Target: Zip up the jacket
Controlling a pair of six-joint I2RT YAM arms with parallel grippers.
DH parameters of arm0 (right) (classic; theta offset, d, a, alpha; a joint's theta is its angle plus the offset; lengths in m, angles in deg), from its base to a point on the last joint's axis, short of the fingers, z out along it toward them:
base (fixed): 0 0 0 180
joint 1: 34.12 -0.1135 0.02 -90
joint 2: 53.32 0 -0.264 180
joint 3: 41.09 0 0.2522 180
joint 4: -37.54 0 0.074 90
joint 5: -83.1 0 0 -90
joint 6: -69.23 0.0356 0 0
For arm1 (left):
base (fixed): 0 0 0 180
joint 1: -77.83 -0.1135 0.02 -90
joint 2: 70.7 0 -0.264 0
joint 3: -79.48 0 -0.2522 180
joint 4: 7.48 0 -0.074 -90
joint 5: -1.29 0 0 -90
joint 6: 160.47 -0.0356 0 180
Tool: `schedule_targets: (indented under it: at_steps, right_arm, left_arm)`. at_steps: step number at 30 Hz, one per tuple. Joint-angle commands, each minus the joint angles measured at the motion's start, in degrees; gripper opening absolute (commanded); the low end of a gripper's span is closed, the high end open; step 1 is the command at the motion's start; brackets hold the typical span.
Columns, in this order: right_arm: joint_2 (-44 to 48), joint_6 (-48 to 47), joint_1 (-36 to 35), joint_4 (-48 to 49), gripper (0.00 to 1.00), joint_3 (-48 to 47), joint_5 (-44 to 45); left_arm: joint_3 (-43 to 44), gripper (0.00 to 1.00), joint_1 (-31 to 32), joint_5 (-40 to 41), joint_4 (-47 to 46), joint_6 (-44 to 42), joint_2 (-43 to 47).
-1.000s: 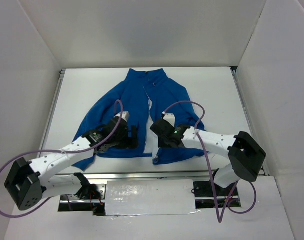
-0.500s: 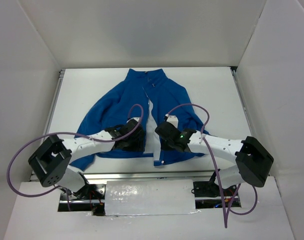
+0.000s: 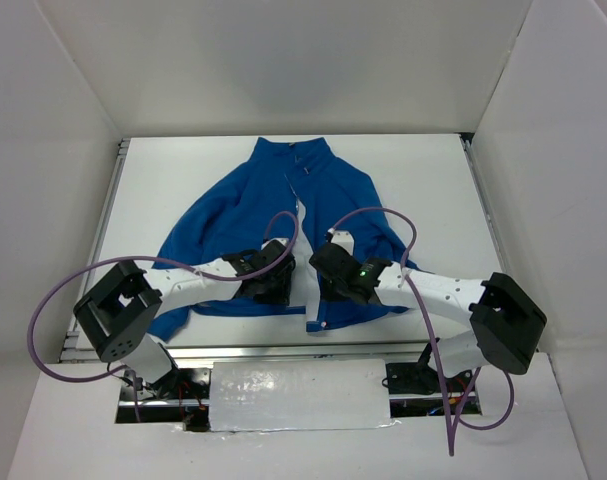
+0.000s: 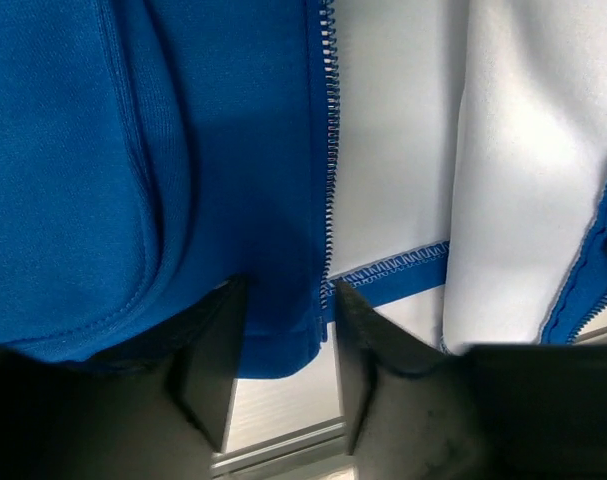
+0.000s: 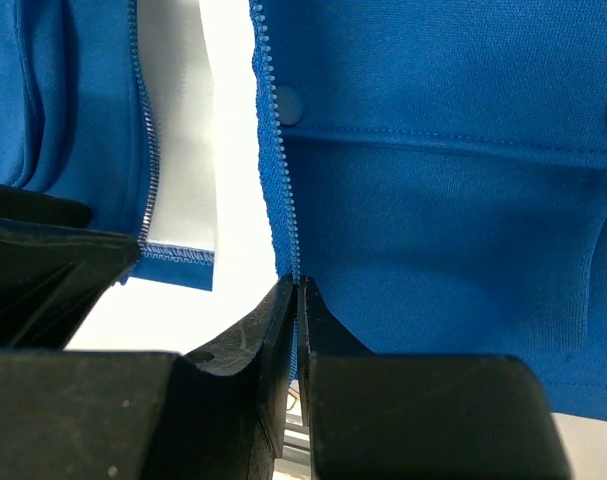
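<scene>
From above, the jacket [image 3: 318, 185] lies flat on the white table [image 3: 438, 190], with its collar toward the far edge, its hem toward the near edge, and its front open down the centre. The left hand [image 3: 273, 285] sits on the left front panel near the hem. The right hand [image 3: 326, 278] sits on the right panel, just across the gap.

At the left wrist, the left hand [image 4: 283, 300] is released. Its fingers [image 4: 215, 350] stand apart on either side of the hem corner of the jacket [image 4: 133, 150], beside the zipper teeth [image 4: 330, 130] — no pinch shows.

At the right wrist, the right hand [image 5: 296, 290] is clenched, its two fingers pressed together on the toothed front edge of the jacket [image 5: 433, 200] — the zipper teeth [image 5: 270, 150] run straight down into the grip. A flapped pocket [image 5: 453, 210] lies just beside it.
</scene>
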Motion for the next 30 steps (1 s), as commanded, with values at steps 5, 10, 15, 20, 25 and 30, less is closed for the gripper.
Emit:
schedule_targets:
  at_steps: [5,10,15,20,25,30]
  right_arm:
    - [0.42,-0.97,0.08,1.0,0.09,-0.58,-0.43]
    - [-0.28,-0.88,0.08,1.18,0.09,-0.67,-0.69]
    - [-0.28,-0.88,0.08,1.18,0.09,-0.76,-0.96]
    - [0.77,-1.31,0.08,2.75,0.11,-0.41,-3.58]
    - [5.07,-3.34,0.08,10.3,0.53,1.52,-11.76]
    - [10.87,-4.13,0.26,16.72,0.56,2.66,-17.11]
  left_arm:
    - [1.37,0.55,0.16,0.68,0.35,-0.14,-0.45]
    - [0.49,0.24,0.16,-0.2,-0.62,-0.31,0.26]
    - [-0.21,0.08,0.15,-1.6,-1.93,-0.23,1.31]
    - [-1.26,0.0,0.07,-0.47,-3.95,0.56,6.92]
    - [-6.17,0.0,-0.02,4.61,-9.48,3.28,20.96]
    - [-15.05,0.0,-0.28,7.27,-21.6,5.13,31.62]
